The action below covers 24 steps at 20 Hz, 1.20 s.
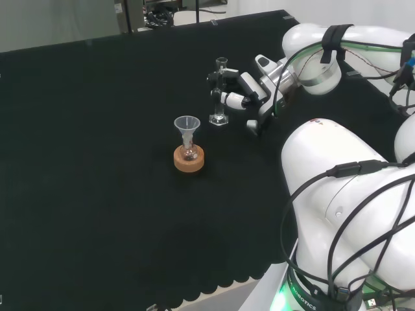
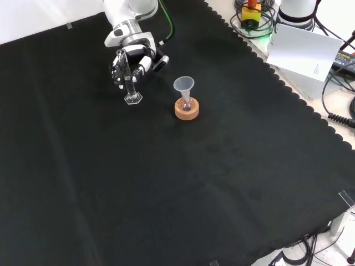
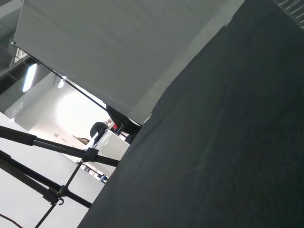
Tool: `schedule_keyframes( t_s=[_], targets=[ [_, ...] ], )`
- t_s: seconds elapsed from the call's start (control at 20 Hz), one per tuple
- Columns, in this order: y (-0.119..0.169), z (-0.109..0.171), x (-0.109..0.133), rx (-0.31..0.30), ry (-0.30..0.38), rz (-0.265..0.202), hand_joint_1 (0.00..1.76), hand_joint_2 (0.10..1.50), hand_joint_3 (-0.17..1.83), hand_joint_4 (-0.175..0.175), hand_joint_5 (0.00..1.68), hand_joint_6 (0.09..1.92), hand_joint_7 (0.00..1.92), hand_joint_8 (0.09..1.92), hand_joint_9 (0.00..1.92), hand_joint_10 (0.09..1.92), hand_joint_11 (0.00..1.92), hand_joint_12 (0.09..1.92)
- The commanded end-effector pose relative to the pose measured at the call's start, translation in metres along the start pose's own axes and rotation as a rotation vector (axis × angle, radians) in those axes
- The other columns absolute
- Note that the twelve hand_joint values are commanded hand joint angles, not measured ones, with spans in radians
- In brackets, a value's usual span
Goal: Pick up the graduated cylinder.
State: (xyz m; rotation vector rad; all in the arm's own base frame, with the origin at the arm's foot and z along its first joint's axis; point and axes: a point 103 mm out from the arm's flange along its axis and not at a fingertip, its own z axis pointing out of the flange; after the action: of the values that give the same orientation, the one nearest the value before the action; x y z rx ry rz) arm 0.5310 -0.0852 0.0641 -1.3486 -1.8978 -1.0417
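A slim clear graduated cylinder (image 1: 220, 91) stands upright on its hexagonal foot on the black cloth; in the front view the cylinder (image 2: 130, 82) rises just in front of the hand. The black and white hand (image 1: 241, 92) reaches in from the right in the head view, its fingers (image 1: 224, 98) curled around the cylinder's tube above the foot. The front view shows the hand (image 2: 133, 61) wrapped about the upper tube, with the foot touching or just above the cloth; which one I cannot tell.
A small flask with a clear funnel (image 1: 187, 124) in its neck sits on a cork ring (image 1: 189, 159), left of and nearer than the cylinder in the head view. Beside the cylinder in the front view is that cork ring (image 2: 186, 109). White arm links (image 1: 350, 168) fill the head view's right.
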Motion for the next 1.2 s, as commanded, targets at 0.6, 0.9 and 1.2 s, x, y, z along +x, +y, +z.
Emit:
schedule_keyframes(
  t_s=[0.6,0.9,1.2],
  targets=[
    [0.005,-0.043,0.028,0.123,-0.325,-0.009,1.13,1.21,-0.03,-0.162,0.84,1.16,0.93,0.64,1.24,0.19,1.09,0.88],
    [0.004,-0.058,0.05,0.211,-0.42,0.002,1.13,1.19,-0.02,-0.175,0.85,1.2,0.95,0.65,1.26,0.19,1.1,0.88],
    [-0.006,-0.069,0.076,0.28,-0.474,0.018,1.13,1.19,-0.01,-0.175,0.85,1.19,0.95,0.64,1.27,0.18,1.1,0.88]
  ],
)
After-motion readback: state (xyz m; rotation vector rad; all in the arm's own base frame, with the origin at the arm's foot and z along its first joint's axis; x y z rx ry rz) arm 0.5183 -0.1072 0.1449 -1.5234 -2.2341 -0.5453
